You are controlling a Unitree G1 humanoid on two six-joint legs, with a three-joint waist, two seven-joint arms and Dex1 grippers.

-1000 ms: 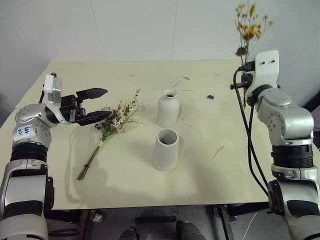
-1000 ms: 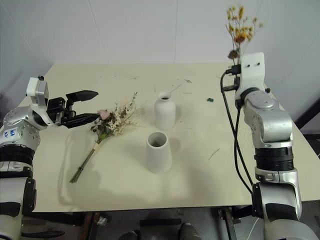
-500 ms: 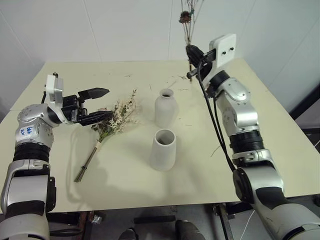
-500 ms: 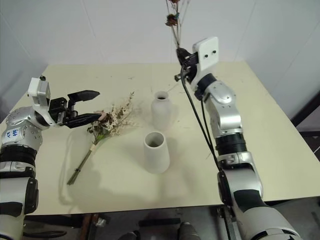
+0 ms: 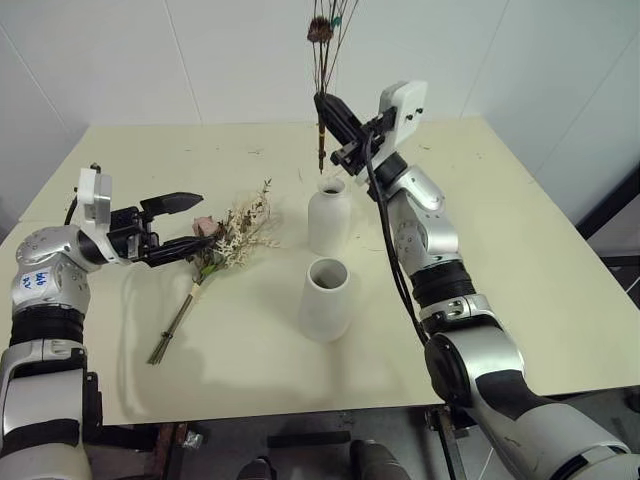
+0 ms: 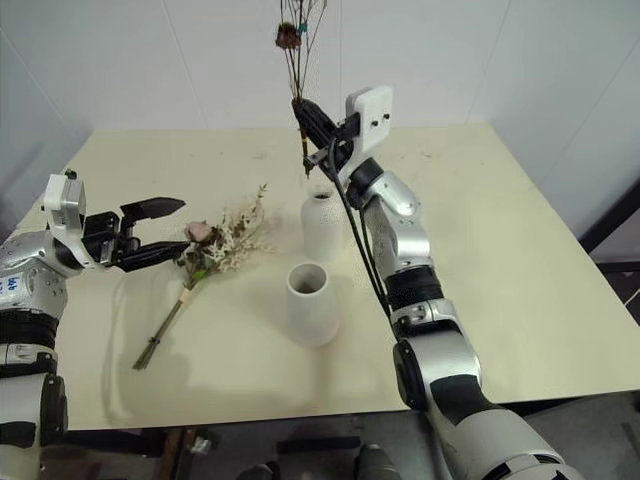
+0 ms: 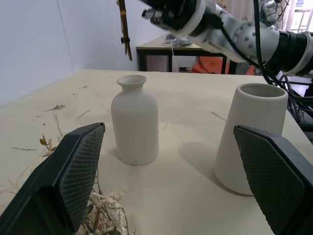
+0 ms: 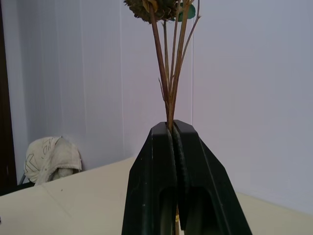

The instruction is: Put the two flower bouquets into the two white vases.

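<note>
Sprig (image 5: pixel 322 60) upright above bottle vase (image 5: pixel 329 216); bunch (image 5: pixel 225 243) lying flat.

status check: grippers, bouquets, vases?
Right gripper shut on thin dried-flower sprig, stem end just above narrow-necked white vase. Left gripper open beside pink-rose bunch lying on table. Wide-mouthed white vase empty. Nothing in the way.

a pale cream table (image 5: pixel 520 290) with a matte top stands against a white paneled wall (image 5: pixel 120 60); small bits of dried plant litter (image 5: pixel 372 156) lie scattered over the far part of the tabletop; a thin loose twig (image 5: pixel 436 303) lies on the right part; in the left wrist view a dark-framed table (image 7: pixel 161 51) stands in the background with orange items (image 7: pixel 210 66) beneath it; in the right wrist view a crumpled pale cloth (image 8: pixel 51 156) sits beyond the table's edge.
</note>
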